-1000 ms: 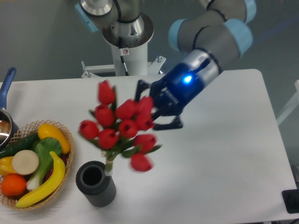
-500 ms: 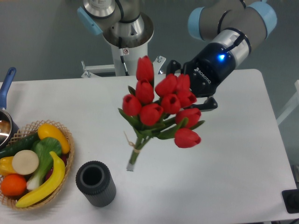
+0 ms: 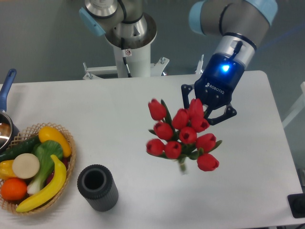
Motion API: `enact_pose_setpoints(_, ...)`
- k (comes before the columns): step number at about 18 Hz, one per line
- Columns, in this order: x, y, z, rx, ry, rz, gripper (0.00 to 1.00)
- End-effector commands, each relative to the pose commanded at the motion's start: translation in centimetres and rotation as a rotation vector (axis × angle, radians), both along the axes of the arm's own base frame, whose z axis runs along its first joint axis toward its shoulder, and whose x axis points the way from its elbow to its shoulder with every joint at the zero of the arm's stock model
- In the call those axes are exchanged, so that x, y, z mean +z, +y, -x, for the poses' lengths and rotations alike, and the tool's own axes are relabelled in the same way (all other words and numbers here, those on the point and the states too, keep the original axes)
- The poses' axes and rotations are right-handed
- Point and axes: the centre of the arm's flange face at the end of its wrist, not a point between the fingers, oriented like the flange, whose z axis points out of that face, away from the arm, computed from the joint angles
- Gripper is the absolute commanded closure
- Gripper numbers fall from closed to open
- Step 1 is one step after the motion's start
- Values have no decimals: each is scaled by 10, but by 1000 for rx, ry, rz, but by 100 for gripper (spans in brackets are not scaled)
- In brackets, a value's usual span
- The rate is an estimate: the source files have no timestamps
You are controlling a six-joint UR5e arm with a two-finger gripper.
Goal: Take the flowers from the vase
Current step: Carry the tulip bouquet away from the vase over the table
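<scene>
The gripper [image 3: 208, 110] is clamped on the flowers [image 3: 181, 135], its dark fingers closed around the top of the bunch, and holds them in the air over the middle of the white table [image 3: 119, 109]. The red heads fan out below and left of the hand, with the short stems pointing down at the tabletop. The vase [image 3: 97, 187] stands upright near the front edge, well apart from the flowers to their lower left, its round mouth open. Just left of it sits a woven basket [image 3: 69, 143] of fake fruit and vegetables, and a pot [image 3: 5, 125] with a blue handle shows at the far left edge.
</scene>
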Motion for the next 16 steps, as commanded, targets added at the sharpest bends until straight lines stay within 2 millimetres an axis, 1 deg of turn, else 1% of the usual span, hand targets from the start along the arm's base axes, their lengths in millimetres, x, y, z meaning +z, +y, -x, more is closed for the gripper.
enact_pose_setpoints(2,-10,-6,-10,17,-20,49,93)
enact_pose_setpoints(3,-10,-9,-15,27,-19,75,93)
enact_pose_setpoints(4,-14,-13,-15,50,-14,132,94)
enact_pose_setpoints(6,-23,-22,-15,96,-2,271,91)
enact_pose_setpoints(8,-34,-19,-22,99,-12,379,90)
enact_pose_setpoints(10,-37,-15,-26,98,-14,463,89)
enact_pose_setpoints(12,-31,-16,-23,98,-34,531,88)
enact_pose_setpoints(14,-25,-14,-15,85,-59,573,87)
enact_pose_setpoints(16,-22,-15,-14,74,-58,603,88)
